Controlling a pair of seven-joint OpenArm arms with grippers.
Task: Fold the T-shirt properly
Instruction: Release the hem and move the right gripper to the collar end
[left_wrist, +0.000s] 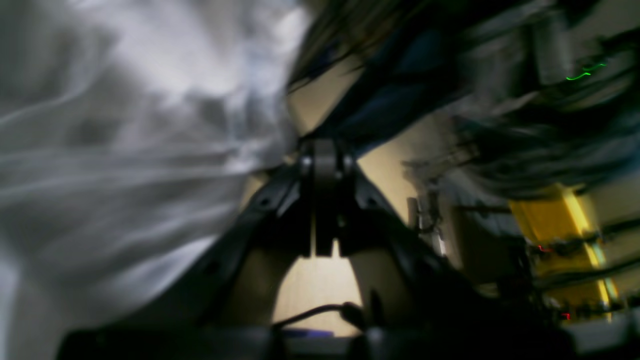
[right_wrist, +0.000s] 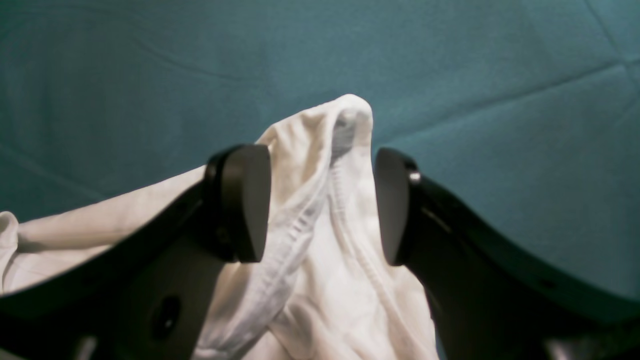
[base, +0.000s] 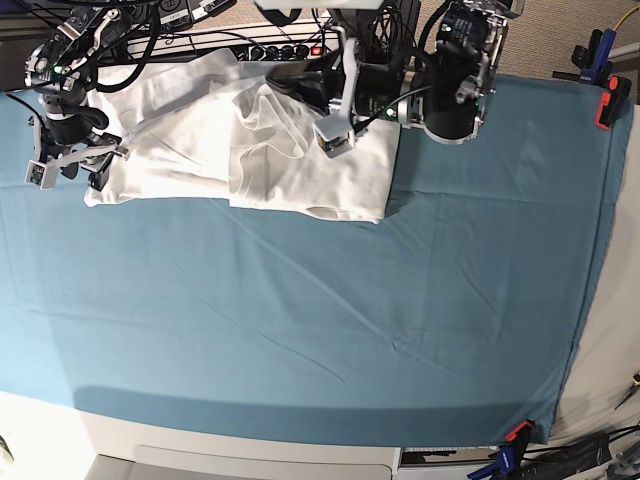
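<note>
The white T-shirt (base: 310, 170) lies rumpled and partly folded at the back left of the teal table cloth (base: 350, 320). My right gripper (base: 68, 165) is at the shirt's left end. In the right wrist view it (right_wrist: 320, 205) is open, with a raised hemmed fold of the shirt (right_wrist: 350, 280) standing between its jaws. My left gripper (base: 280, 85) reaches over the shirt's back middle, where the cloth is bunched up. The left wrist view is blurred. There the gripper (left_wrist: 325, 160) looks shut, with white shirt fabric (left_wrist: 125, 150) at its tips.
A power strip and cables (base: 250, 45) run along the table's back edge behind the shirt. Orange clamps (base: 610, 100) hold the cloth at the right edge, and another clamp (base: 515, 432) holds the front right corner. Blurred yellow equipment (left_wrist: 555, 220) shows past the left gripper.
</note>
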